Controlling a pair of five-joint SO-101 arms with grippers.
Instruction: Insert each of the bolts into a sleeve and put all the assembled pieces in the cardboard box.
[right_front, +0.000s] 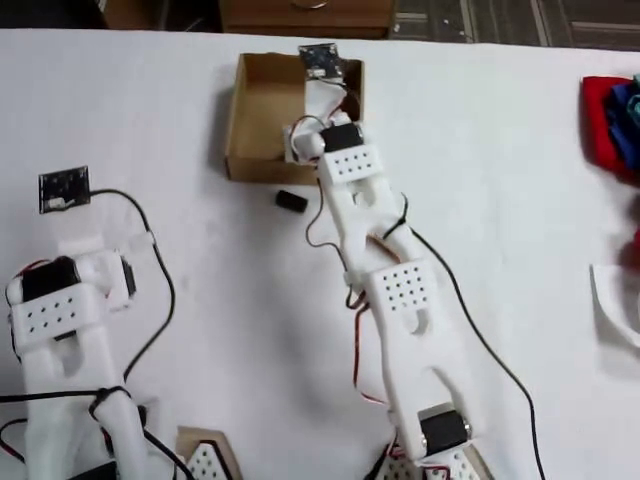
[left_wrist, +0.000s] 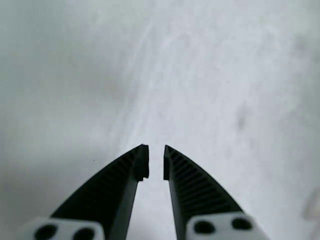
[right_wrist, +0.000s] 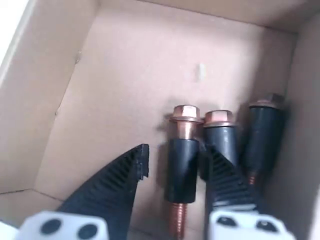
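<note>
Inside the cardboard box (right_wrist: 100, 90) lie three copper bolts, each pushed through a black sleeve. My right gripper (right_wrist: 177, 162) is open around the nearest assembly (right_wrist: 182, 165), with a gap on one side. The second assembly (right_wrist: 220, 132) and third assembly (right_wrist: 262, 135) lie right beside it toward the box wall. From above, the right arm stretches into the cardboard box (right_front: 250, 110) at the table's far middle. A loose black sleeve (right_front: 291, 200) lies on the table just outside the box's near wall. My left gripper (left_wrist: 156, 162) hangs over bare white table, its tips almost together with nothing between them.
The left arm (right_front: 60, 300) sits at the near left with its cables trailing across the table. Red and blue objects (right_front: 610, 120) and a white curved piece (right_front: 615, 310) lie at the right edge. White tabletop (right_front: 500, 150) stretches between the box and those objects.
</note>
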